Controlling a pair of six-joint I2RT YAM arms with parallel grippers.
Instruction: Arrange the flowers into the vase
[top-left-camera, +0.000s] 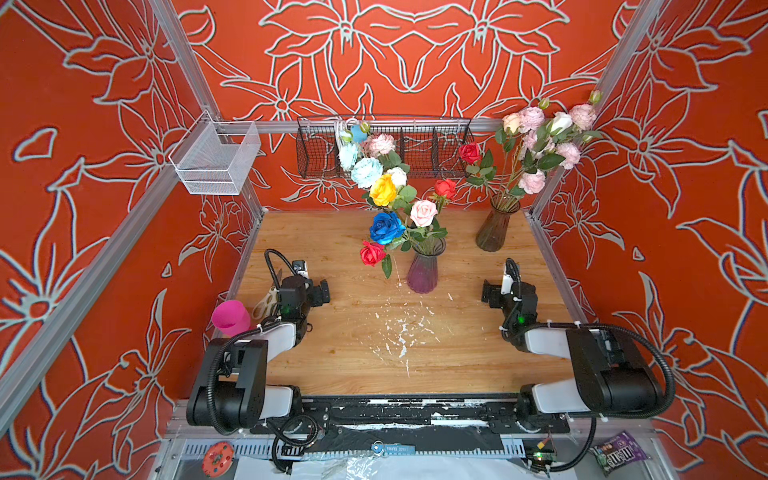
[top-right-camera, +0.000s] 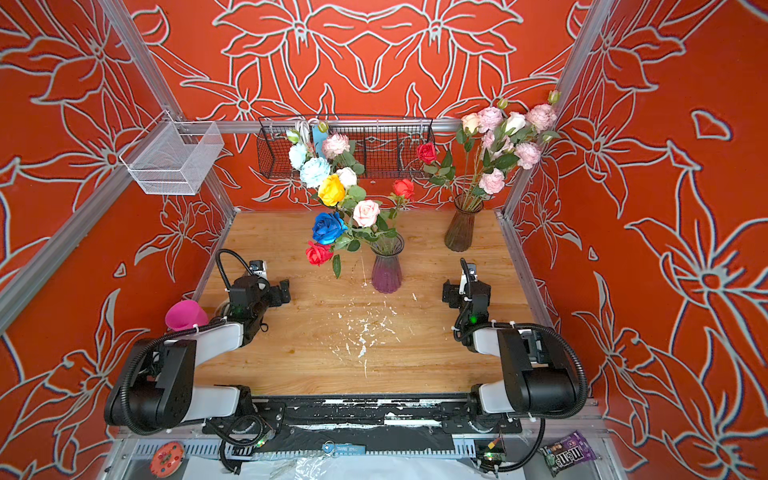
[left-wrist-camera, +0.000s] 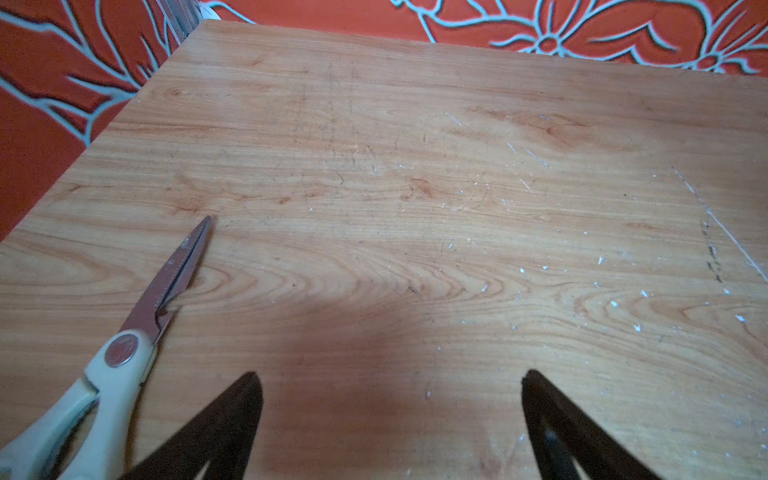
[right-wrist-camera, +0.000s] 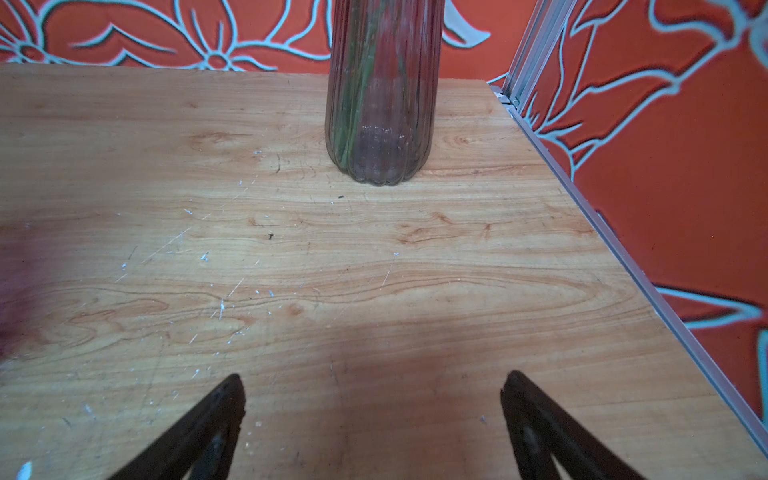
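Red walls with big pale flower drawings stand around a wooden counter (top-left-camera: 353, 345).

In both top views a purple vase (top-left-camera: 423, 274) stands upright near the middle of the counter. Bright flowers (top-left-camera: 386, 226) stick out of it: blue, red, yellow, pink, white and pale blue ones. They lean to the left and toward the back wall. A brown vase (top-left-camera: 494, 228) stands in the far right corner with pale pink flowers (top-left-camera: 536, 141) in it. A black wire basket (top-left-camera: 316, 153) hangs on the back wall, and a white basket (top-left-camera: 216, 158) hangs on the left. A pink cup (top-left-camera: 230, 316) sits at the left edge of the counter, near the left arm. The left fingers (top-left-camera: 322, 291) and the right fingers (top-left-camera: 488, 293) are on either side of the purple vase, well apart from it.

In the left wrist view the left fingers (left-wrist-camera: 232, 415) are spread wide over bare wood, with nothing between them. Scissors (left-wrist-camera: 124, 353) with pale handles lie flat just beside them, blades shut. Small white flecks dot the wood.

In the right wrist view the right fingers (right-wrist-camera: 216, 415) are spread wide too and hold nothing. The brown vase (right-wrist-camera: 378, 124) stands ahead of them, not touching, near the corner. Green stems (right-wrist-camera: 353, 104) show through its glass.
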